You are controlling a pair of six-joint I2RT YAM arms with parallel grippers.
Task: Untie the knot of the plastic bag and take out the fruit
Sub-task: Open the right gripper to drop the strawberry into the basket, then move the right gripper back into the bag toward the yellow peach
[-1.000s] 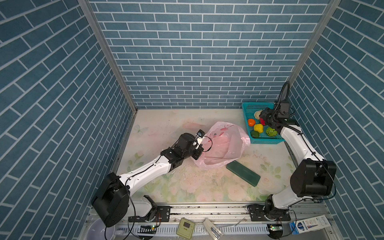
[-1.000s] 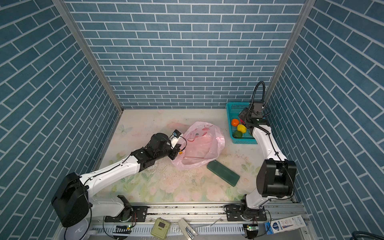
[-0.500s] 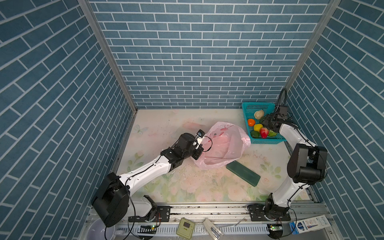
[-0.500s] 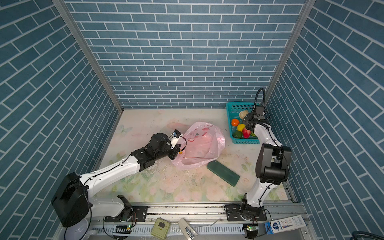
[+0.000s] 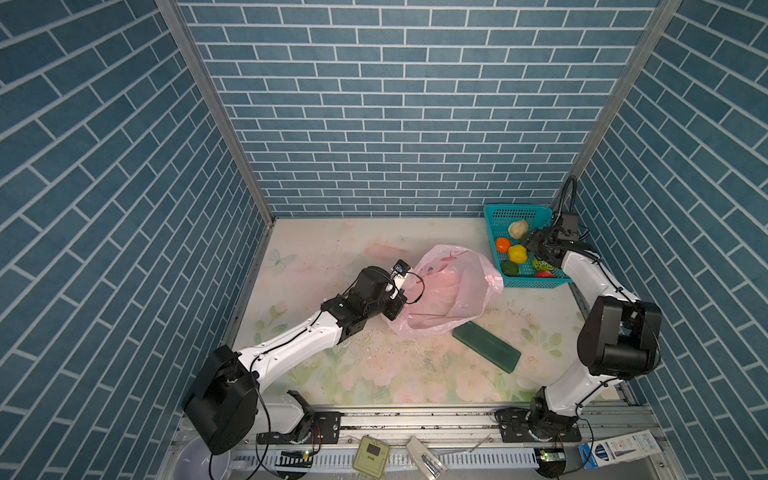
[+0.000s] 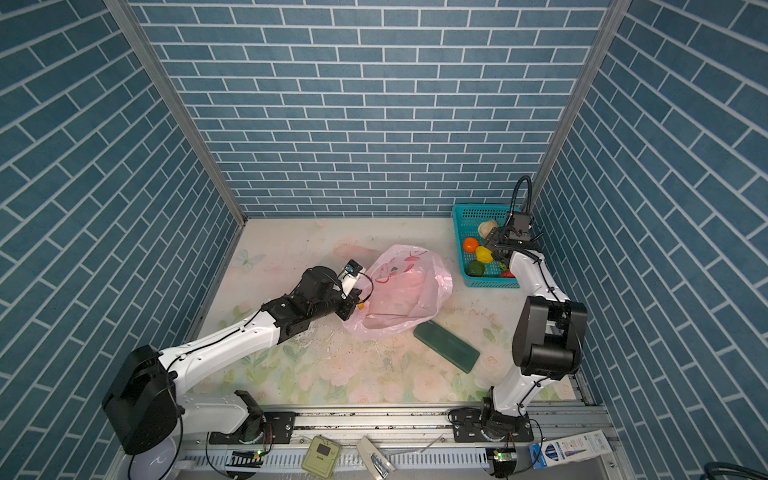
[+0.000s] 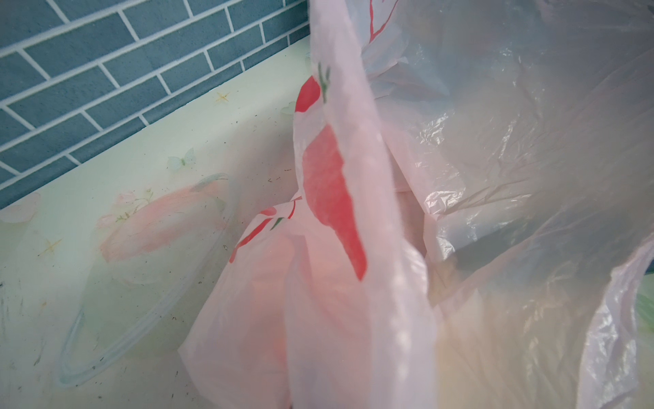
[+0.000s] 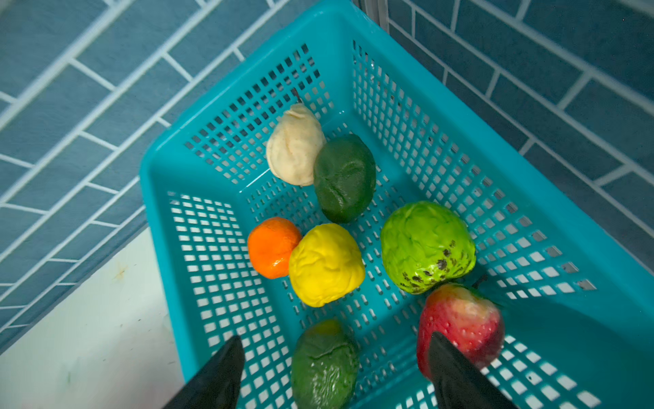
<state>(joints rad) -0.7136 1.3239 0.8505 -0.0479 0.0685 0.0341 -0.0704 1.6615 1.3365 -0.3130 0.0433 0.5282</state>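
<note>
Holding, in my left gripper (image 5: 395, 308): the rim of the plastic bag (image 5: 451, 291), jaws closed tight on the pink film.

Item, plastic bag: mid-table, slumped on the floral table (image 5: 324, 249), its mouth turned toward my left arm. In the left wrist view a strip of it with red print (image 7: 332, 198) runs close past the camera. Whether anything lies inside I cannot tell through the film.

Item, right gripper (image 8: 336, 343): jaws spread wide, nothing between them, poised above the teal basket (image 8: 531, 198).

Item, teal basket: far right corner of the table by the wall, just beside the bag's right edge in both top views.

Item, the fruit, seven pieces, all in the basket:
- cream-white fruit (image 8: 295, 148), touching a dark green fruit (image 8: 345, 177)
- orange fruit (image 8: 272, 248), pressed against the yellow fruit (image 8: 325, 263)
- bright green fruit (image 8: 426, 246), black-speckled on one side
- red fruit (image 8: 460, 318), partly behind one of my right fingers (image 8: 456, 375)
- second dark green fruit (image 8: 323, 364), below the gap of my right jaws

Item, green block (image 5: 486, 347): flat on the table, one end just beside the bag's near edge.
</note>
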